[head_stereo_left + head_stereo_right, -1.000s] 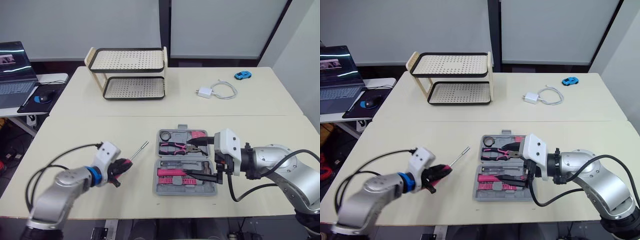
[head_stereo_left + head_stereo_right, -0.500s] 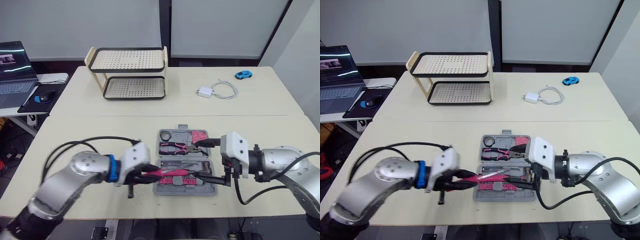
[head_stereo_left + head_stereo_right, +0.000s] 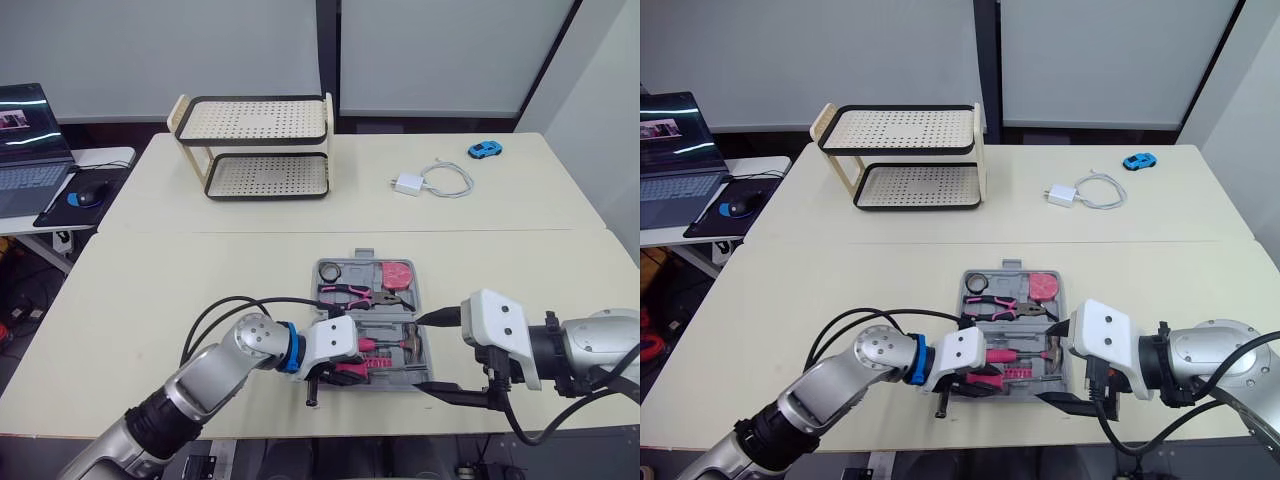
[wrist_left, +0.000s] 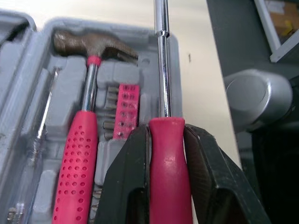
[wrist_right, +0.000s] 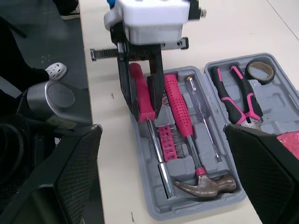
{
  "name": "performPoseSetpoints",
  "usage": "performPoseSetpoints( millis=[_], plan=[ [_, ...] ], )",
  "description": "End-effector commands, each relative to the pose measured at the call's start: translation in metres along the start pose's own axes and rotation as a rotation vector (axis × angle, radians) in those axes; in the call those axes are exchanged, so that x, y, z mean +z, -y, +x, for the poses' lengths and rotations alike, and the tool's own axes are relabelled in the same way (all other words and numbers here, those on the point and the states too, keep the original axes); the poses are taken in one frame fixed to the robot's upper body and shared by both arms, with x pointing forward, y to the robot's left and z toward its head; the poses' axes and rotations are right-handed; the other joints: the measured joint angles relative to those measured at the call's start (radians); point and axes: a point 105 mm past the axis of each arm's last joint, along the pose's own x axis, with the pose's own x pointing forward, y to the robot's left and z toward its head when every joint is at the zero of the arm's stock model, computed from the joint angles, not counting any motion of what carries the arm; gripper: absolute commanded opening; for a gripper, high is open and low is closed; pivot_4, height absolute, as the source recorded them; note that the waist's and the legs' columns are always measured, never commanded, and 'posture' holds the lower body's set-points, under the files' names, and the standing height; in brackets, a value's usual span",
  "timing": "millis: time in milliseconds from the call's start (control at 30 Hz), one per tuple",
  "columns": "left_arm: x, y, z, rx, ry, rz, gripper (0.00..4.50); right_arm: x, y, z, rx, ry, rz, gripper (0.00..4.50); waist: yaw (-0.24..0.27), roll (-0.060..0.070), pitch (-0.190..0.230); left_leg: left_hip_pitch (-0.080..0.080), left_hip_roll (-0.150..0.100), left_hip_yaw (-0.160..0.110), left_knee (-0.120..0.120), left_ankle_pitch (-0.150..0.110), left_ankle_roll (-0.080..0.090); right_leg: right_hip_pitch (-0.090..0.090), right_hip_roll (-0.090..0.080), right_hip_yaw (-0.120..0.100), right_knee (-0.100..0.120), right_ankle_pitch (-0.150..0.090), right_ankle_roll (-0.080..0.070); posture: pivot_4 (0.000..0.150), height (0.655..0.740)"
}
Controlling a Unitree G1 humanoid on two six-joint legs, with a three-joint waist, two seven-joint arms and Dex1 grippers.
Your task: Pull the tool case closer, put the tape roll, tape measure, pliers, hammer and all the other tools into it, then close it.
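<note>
The grey tool case (image 3: 425, 355) lies open near the table's front edge. Its far half holds the tape roll (image 3: 332, 272), the pink tape measure (image 3: 397, 273) and the pliers (image 5: 233, 95). In the near half lie the hammer (image 4: 74, 158), a strip of bits (image 4: 126, 112) and a thin screwdriver (image 5: 201, 116). My left gripper (image 3: 345, 368) is shut on a pink-handled screwdriver (image 4: 166, 186), whose steel shaft (image 4: 161, 60) runs along the case's front row. My right gripper (image 3: 442, 353) stands open just right of the case, holding nothing.
A two-tier perforated rack (image 3: 260, 145) stands at the back left. A white charger with cable (image 3: 410, 184) and a blue toy car (image 3: 485, 150) lie at the back right. A laptop (image 3: 30, 140) sits on a side desk to the left.
My left gripper carried the pink-handled screwdriver rightward from the bare table to the case's near half. My right gripper drew back from over the case toward the right.
</note>
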Motion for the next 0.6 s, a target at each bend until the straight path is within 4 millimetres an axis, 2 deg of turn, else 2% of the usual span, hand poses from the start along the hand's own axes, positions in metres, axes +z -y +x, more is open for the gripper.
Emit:
performPoseSetpoints(
  millis=[33,267,400,600],
  plan=[
    [0.005,-0.004,0.002,0.018,0.009,0.056,0.71,0.01,-0.003,-0.003,-0.01,0.034,-0.021,4.5,0.0,0.0,0.0,0.0,0.0,0.0,0.0,0.0,0.0,0.0,0.0,0.0,0.0,0.0,0.0,0.15,0.74],
    [0.001,-0.001,0.015,0.004,0.016,0.05,0.71,0.012,-0.002,-0.004,-0.018,0.03,-0.011,4.5,0.0,0.0,0.0,0.0,0.0,0.0,0.0,0.0,0.0,0.0,0.0,0.0,0.0,0.0,0.0,0.15,0.74],
    [0.0,0.004,0.017,-0.029,0.013,0.035,0.71,0.013,-0.002,-0.004,-0.019,0.033,-0.008,4.5,0.0,0.0,0.0,0.0,0.0,0.0,0.0,0.0,0.0,0.0,0.0,0.0,0.0,0.0,0.0,0.15,0.74],
    [-0.001,0.0,0.016,-0.013,0.007,0.042,0.71,0.014,-0.001,-0.003,-0.025,0.041,-0.004,4.5,0.0,0.0,0.0,0.0,0.0,0.0,0.0,0.0,0.0,0.0,0.0,0.0,0.0,0.0,0.0,0.15,0.74]
  ],
)
